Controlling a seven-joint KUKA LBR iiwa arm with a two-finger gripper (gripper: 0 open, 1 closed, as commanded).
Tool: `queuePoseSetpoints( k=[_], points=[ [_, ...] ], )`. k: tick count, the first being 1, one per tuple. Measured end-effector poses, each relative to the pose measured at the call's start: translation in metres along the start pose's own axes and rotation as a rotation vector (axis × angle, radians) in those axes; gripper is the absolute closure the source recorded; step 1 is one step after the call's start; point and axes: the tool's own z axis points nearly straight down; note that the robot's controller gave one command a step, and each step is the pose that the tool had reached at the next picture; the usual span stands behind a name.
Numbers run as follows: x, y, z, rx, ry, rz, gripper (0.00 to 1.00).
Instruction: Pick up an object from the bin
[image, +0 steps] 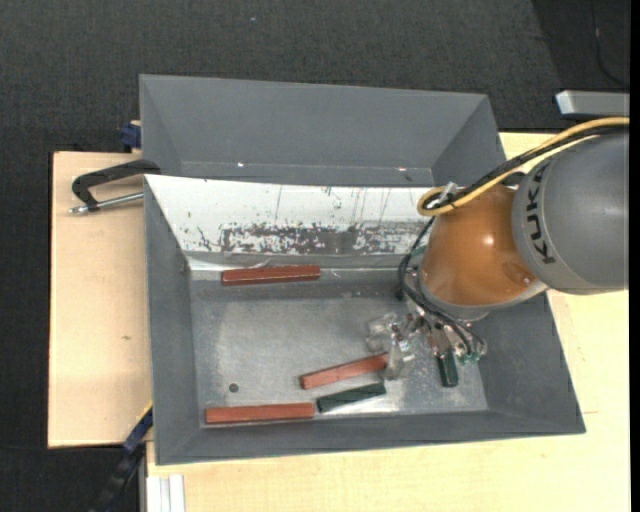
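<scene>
My gripper (398, 348) is low in the right half of the bin, under the orange wrist cover. It hangs right over the right end of a red-brown flat stick (343, 374) that lies slanted on the bin floor. Just below that stick lies a dark green stick (350, 398). A short dark green piece (447, 372) shows to the right of the gripper, partly under the wrist. Whether the gripper touches the red-brown stick is hidden.
A second red-brown stick (270, 275) lies along the foot of the back wall. A third one (259, 412) lies along the front wall at the left. The arm and its cover hide the bin's right back part.
</scene>
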Motion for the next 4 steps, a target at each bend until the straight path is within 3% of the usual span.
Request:
queuePoseSetpoints(
  k=[1,2,3,4],
  points=[
    [0.0,0.0,0.0,0.0,0.0,0.0,1.0],
    [-0.016,0.008,-0.129,0.001,0.0,0.001,1.0],
    [-0.016,0.008,-0.129,0.001,0.0,0.001,1.0],
    [-0.013,0.005,-0.157,-0.002,0.006,-0.062,1.0]
  ],
)
